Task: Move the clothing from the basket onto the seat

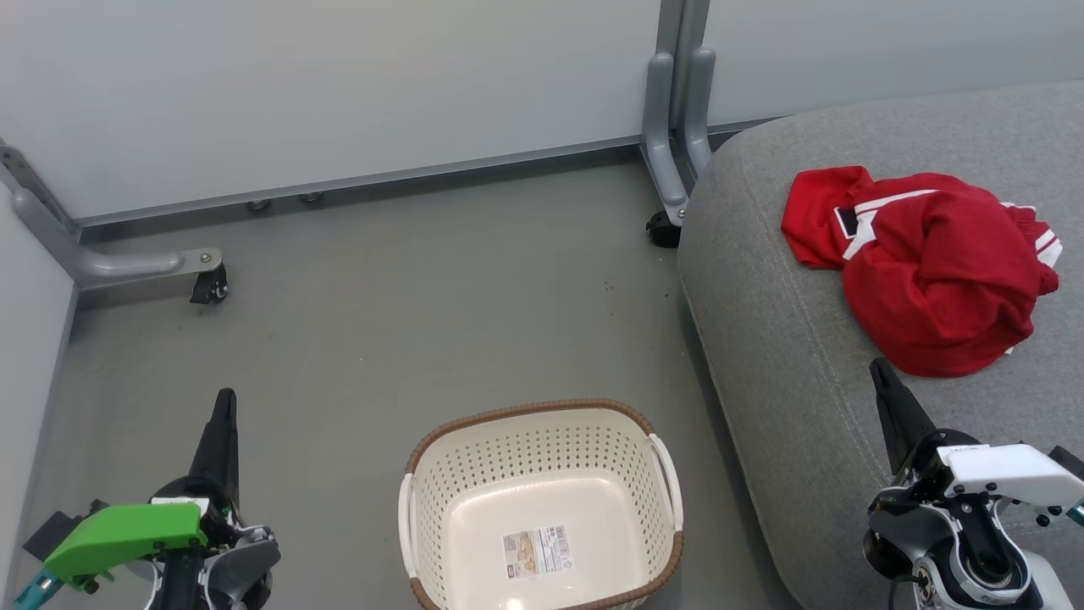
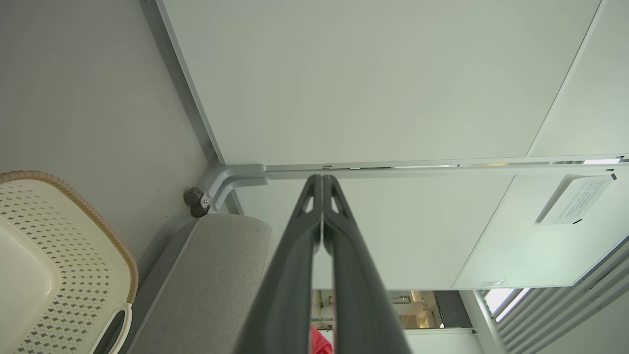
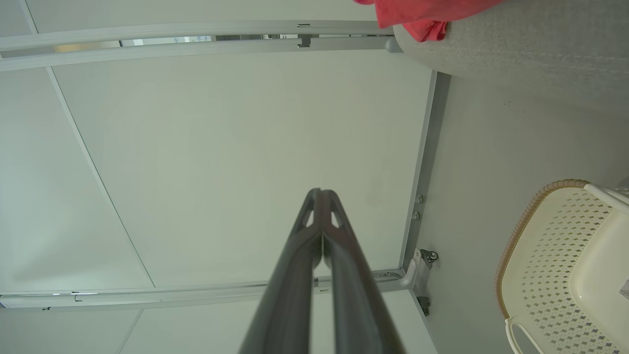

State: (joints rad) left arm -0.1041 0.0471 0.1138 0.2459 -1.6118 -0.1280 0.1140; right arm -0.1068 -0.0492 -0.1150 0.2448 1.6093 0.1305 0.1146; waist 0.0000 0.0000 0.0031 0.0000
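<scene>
Item one, jersey: red with white stripe trim, crumpled in a loose heap on top of the seat, toward its far rounded corner and set back from the edge that faces the floor; nothing holds it. A red fold of it also shows at the seat's edge in my right wrist view. Item two, seat: grey fabric, stitched seam running along its rounded edge. Item three, basket: cream, perforated, brown woven-look rim, white handles, upright on the floor just beside the seat's side face, with a narrow strip of floor between them. Inside it, a paper label lies on the bare bottom. Item four, my left pincer: high over the floor to the left of the basket and well apart from it, fingers pressed together tip to tip with nothing between them, as my left wrist view confirms. Item five, my right pincer: over the near part of the seat, its tip just short of the jersey's nearest fold, fingers likewise closed together and holding nothing. Item six, surroundings: pale wall panels on grey metal feet with a black castor at the floor's far left corner.
</scene>
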